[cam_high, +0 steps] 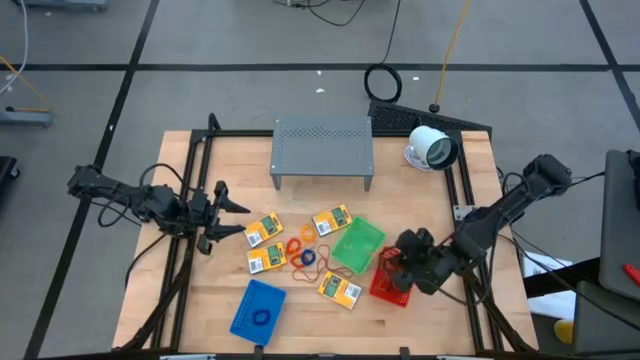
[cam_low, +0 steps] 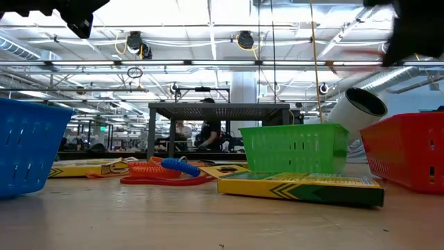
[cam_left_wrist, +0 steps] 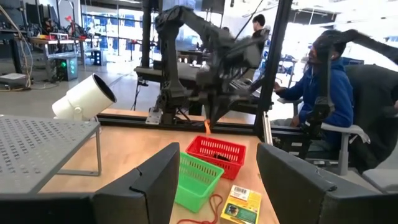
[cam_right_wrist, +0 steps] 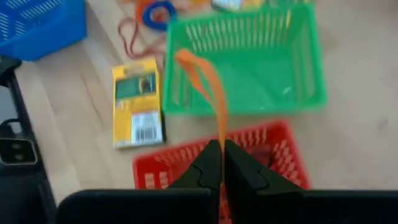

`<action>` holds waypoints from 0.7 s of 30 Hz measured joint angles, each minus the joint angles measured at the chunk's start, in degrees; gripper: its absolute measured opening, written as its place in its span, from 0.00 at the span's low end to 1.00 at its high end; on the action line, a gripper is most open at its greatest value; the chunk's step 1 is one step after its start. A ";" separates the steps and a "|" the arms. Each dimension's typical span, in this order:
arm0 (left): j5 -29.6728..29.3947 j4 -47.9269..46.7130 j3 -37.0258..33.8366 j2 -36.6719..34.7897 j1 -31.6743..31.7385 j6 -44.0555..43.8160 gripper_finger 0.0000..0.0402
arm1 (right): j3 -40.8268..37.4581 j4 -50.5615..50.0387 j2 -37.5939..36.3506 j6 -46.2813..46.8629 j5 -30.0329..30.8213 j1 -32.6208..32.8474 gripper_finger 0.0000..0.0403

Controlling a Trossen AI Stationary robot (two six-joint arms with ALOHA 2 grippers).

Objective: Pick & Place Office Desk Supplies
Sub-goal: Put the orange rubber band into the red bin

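The wooden table (cam_high: 190,300) carries a grey perforated shelf (cam_high: 322,148) at its far middle, with a white round device (cam_high: 432,147) to the right of it. Nearer lie three small baskets: a green basket (cam_high: 357,246) in the middle, a red basket (cam_high: 388,282) just to its right, and a blue basket (cam_high: 258,308) at the near left holding a dark ring. Four yellow packets (cam_high: 264,231) are spread around a cluster of rubber bands and rings (cam_high: 301,255) left of the green basket.

The right gripper (cam_right_wrist: 219,163) hangs directly above the red basket, its fingers clenched on an orange rubber band (cam_right_wrist: 205,84) that dangles from the tips over the basket's rim. The left gripper (cam_high: 232,218) waits at the table's left edge, fingers spread and empty, just left of the nearest yellow packet.
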 joint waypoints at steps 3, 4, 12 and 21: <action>0.00 1.06 0.00 -0.02 0.00 -0.07 0.56 | -7.16 7.42 -1.93 2.19 -4.35 1.03 0.00; 0.00 1.25 0.00 -0.02 0.00 -0.07 0.56 | -9.34 10.52 -2.16 2.23 -6.29 1.25 0.00; 0.00 1.60 0.00 0.00 0.00 -0.07 0.56 | -18.60 18.99 -2.14 4.58 -13.99 1.49 0.00; 0.00 1.88 0.00 0.00 -0.02 -0.02 0.56 | -19.36 19.72 -2.14 4.39 -13.77 1.47 0.19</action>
